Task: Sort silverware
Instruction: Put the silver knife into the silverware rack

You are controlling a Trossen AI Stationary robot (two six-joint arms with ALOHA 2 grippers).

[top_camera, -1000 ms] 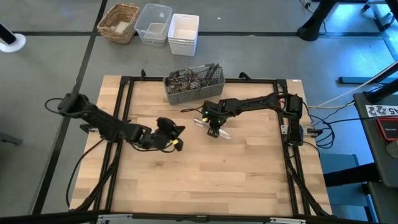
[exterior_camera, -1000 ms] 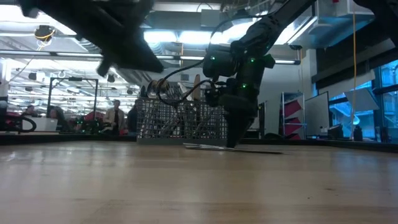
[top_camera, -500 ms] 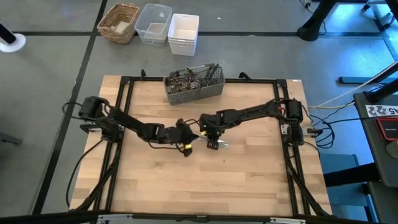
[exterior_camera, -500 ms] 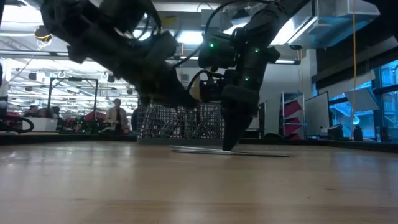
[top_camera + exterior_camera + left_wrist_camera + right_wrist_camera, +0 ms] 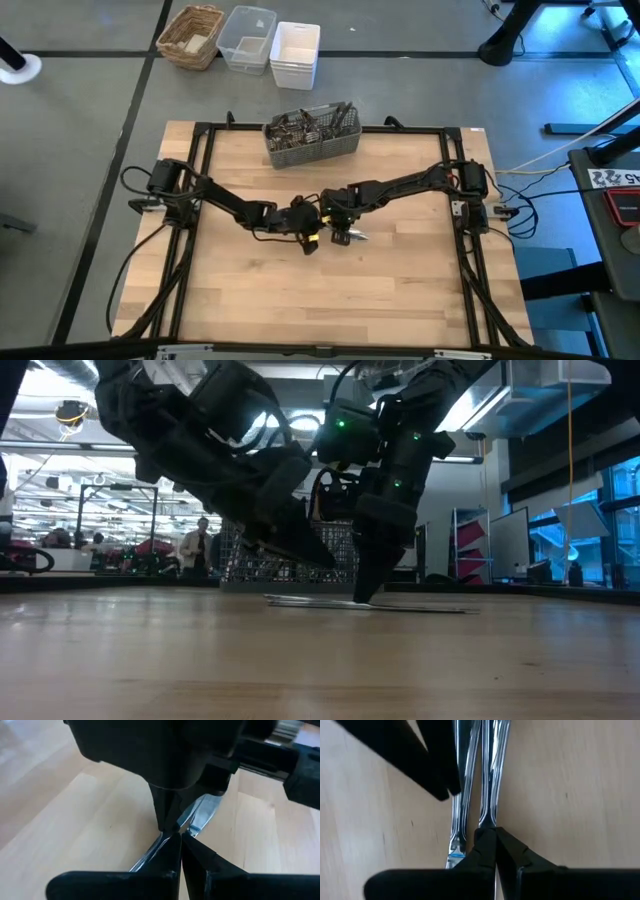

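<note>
Two silverware pieces (image 5: 480, 785) side by side mid-table, left gripper (image 5: 312, 240) and right gripper (image 5: 343, 236) both closed, only the right's tips on them, one mesh caddy (image 5: 310, 133) at far edge

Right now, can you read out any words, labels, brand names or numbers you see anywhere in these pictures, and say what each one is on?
White sign with black marks on the dark equipment right of the light wooden table: characters show, too small and blurred to read.
Shiny metal silverware pieces lying on the table: no stamp or brand can be made out.
Grey mesh metal caddy, woven basket, clear plastic tub, white bin: none.
</note>
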